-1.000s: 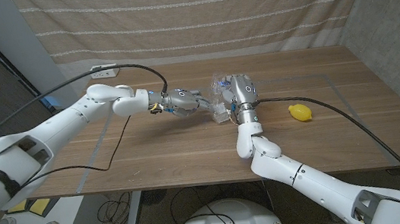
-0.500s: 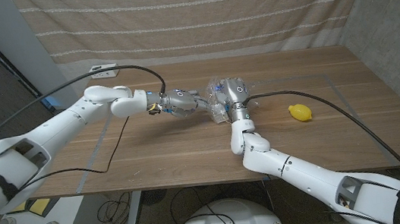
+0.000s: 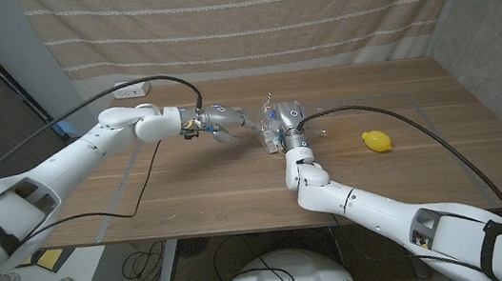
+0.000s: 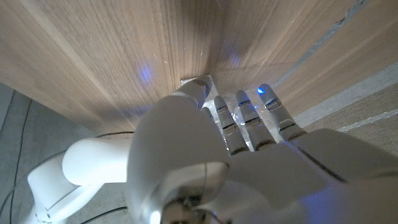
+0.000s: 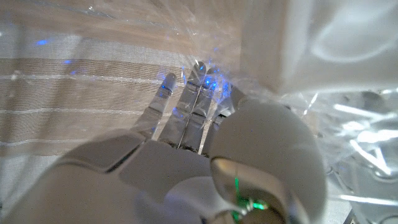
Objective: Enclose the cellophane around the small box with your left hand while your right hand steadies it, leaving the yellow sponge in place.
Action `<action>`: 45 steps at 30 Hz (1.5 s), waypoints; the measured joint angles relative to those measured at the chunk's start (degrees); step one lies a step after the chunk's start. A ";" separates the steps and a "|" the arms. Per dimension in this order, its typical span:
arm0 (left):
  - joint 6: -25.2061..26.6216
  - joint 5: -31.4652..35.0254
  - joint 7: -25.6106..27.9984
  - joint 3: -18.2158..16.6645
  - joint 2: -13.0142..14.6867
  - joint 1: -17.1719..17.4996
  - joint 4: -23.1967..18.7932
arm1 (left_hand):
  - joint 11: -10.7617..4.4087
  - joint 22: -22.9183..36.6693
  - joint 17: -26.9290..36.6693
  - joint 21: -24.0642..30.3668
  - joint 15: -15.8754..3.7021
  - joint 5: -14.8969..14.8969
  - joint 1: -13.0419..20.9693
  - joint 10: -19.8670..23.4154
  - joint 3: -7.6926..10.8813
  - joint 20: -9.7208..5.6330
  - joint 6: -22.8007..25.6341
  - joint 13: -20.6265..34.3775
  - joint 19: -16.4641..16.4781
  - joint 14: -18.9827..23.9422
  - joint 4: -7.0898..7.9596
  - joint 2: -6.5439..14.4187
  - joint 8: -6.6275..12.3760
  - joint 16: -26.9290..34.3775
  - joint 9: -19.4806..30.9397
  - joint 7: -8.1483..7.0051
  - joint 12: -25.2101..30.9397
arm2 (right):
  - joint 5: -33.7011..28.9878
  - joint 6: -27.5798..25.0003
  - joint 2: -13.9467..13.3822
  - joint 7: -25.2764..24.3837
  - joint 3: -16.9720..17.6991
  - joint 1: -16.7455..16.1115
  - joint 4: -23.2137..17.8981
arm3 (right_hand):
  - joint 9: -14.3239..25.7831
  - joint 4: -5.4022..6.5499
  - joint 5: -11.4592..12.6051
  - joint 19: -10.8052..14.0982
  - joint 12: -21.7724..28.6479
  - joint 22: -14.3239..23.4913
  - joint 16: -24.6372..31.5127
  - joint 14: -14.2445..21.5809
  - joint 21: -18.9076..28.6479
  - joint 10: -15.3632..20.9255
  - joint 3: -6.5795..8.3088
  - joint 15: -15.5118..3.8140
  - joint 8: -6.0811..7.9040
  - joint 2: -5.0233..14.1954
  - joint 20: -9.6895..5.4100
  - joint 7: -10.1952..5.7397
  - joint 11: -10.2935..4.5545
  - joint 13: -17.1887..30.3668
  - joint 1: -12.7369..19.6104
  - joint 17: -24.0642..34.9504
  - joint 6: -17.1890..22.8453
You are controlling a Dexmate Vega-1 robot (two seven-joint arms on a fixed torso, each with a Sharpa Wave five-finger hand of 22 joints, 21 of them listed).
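Two hands meet near the middle of the wooden counter (image 3: pixel 189 182) in the head view. The right hand (image 3: pixel 280 123) stands over a crumpled bundle of clear cellophane (image 3: pixel 271 136) and presses on it; the small box inside cannot be made out there. The left hand (image 3: pixel 215 123) hangs just beside the bundle, fingers curled downward, apart from the wrap and holding nothing. A yellow sponge (image 3: pixel 377 140) lies well apart toward the robot's right.

From the right wrist, the right hand's fingers (image 5: pixel 186 121) reach straight out, close together, with shiny cellophane (image 5: pixel 348 134) creased around them and a pale flat surface beside the thumb, possibly the box. From the left wrist, the left hand (image 4: pixel 236 149) shows its back, fingers (image 4: pixel 249 121) extended side by side above the counter's grain, clear wrap showing between them.
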 measured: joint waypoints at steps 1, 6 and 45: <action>0.62 -1.97 -1.67 0.00 0.00 0.00 0.00 | 0.46 0.00 -0.01 -0.42 -0.07 -0.30 -1.82 1.81 -0.17 0.07 1.95 0.00 1.13 1.77 0.17 -0.05 0.01 0.32 0.00 0.80 0.39 | 0.00 0.00 0.02 0.00 -0.34 0.24 0.23 | 0.01 0.05 0.00 0.00 -0.05 0.00 -0.19 -0.11 0.00 -0.31 0.07 0.08 -0.22 -0.09 0.00 -0.16 -0.08 0.00 0.23 -0.01 -0.28; 3.38 -9.86 -7.56 -2.34 0.52 1.47 -0.93 | 3.35 0.12 -0.27 -0.81 -0.72 -1.37 -9.73 10.73 1.04 -1.48 11.45 0.27 9.39 12.33 0.31 0.53 0.33 1.51 0.00 5.99 1.51 | -0.41 -1.16 0.13 1.67 -2.15 1.63 1.38 | 0.03 -0.10 0.01 -0.32 -0.74 0.00 -0.85 -0.84 0.00 -1.32 0.36 0.15 -0.88 -0.22 0.32 -0.74 -0.30 -0.26 0.80 -0.45 -1.27; 8.35 -52.84 8.15 -27.88 -7.43 21.86 -5.22 | 4.92 0.72 1.49 -4.41 0.30 -0.43 -17.14 5.77 10.32 1.56 0.80 3.44 10.61 14.89 -3.29 6.03 -3.10 -1.53 0.26 5.47 -3.40 | 2.32 -9.16 -2.69 22.20 -9.81 9.20 -0.72 | 0.44 12.76 -1.21 -30.30 -19.15 -0.55 -19.26 -41.63 -17.61 -42.12 -13.95 6.56 -6.17 -7.06 7.78 -3.80 2.55 -0.10 -36.58 -4.10 -46.25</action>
